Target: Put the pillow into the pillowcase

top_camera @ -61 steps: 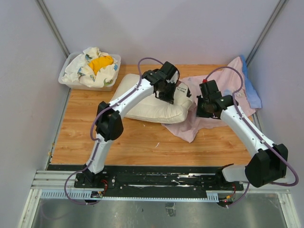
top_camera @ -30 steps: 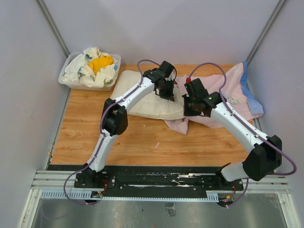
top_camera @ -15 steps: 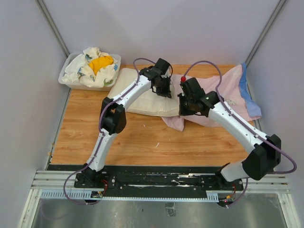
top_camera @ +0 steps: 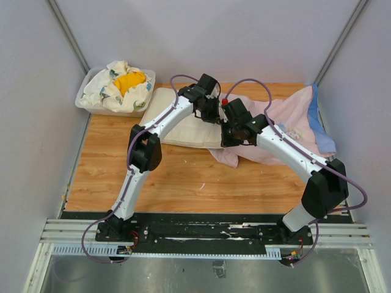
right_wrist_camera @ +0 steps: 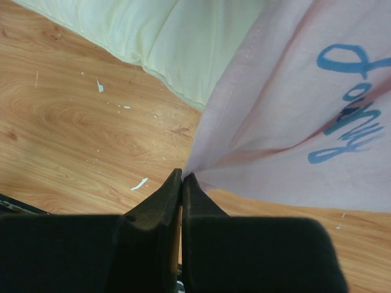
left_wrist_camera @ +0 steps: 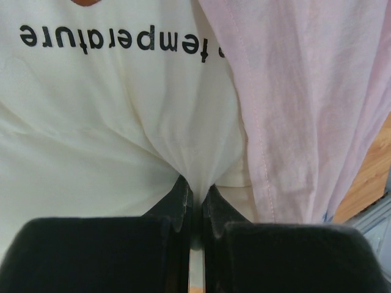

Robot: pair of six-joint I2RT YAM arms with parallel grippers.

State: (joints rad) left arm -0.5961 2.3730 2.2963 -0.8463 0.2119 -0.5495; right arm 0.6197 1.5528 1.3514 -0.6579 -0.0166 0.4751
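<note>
1. Left pincer point(left_wrist_camera: 194, 190) clamped on cream-white soft rectangular pillow point(left_wrist_camera: 110, 122), at desk point(right_wrist_camera: 67, 122) twelve o'clock.
2. Right pincer point(right_wrist_camera: 182, 178) clamped on pink-and-blue fabric pillowcase point(right_wrist_camera: 293, 104) hem, two o'clock.
3. Risk: thin pinches may slip, or the mouth may not open, blocking insertion.

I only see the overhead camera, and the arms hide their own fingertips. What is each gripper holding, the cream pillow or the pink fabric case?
Observer: The left gripper is shut on a pinch of the cream-white soft rectangular pillow, near its black lettering.
Operator: And the right?
Observer: The right gripper is shut on the stitched edge of the pale pink fabric pillowcase.
Operator: Does the case overlap the pillow?
Observer: Yes, the left wrist view shows its pink hem lying over the pillow beside the pinch.
</note>
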